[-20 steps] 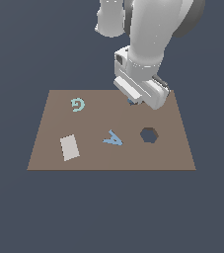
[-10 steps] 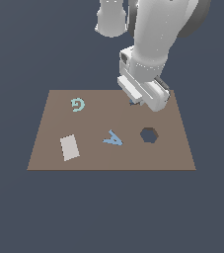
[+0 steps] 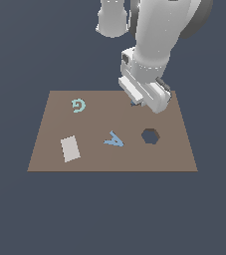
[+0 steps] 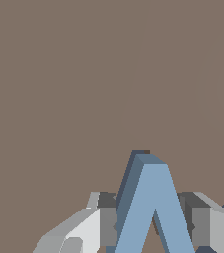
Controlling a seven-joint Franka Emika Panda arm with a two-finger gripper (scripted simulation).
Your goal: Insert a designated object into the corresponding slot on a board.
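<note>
The jaws stand either side of the mid-blue V-shaped piece (image 4: 150, 207) and are closed on its two arms, the wrist view showing a grey finger pad (image 4: 108, 226) pressed to one arm and its partner to the other. Largest first: the brown board (image 3: 50, 149) spreads flat under everything; the white arm comes down from above at the far right of the exterior view, and its gripper (image 3: 137, 103) hangs low over the board's far edge, hiding the piece from that camera. Next the dark hexagonal hole (image 3: 150, 136) toward the near right, the pale grey rectangular tile (image 3: 70, 148) at the near left, the paler blue A-shaped piece (image 3: 114, 140) near the middle and the cyan G-shaped piece (image 3: 77, 105) at the far left. The slot for the V does not show clearly in either view. The V looks thin, rigid and light — it should not flex, though a narrow grip across the arms could let it pivot.
</note>
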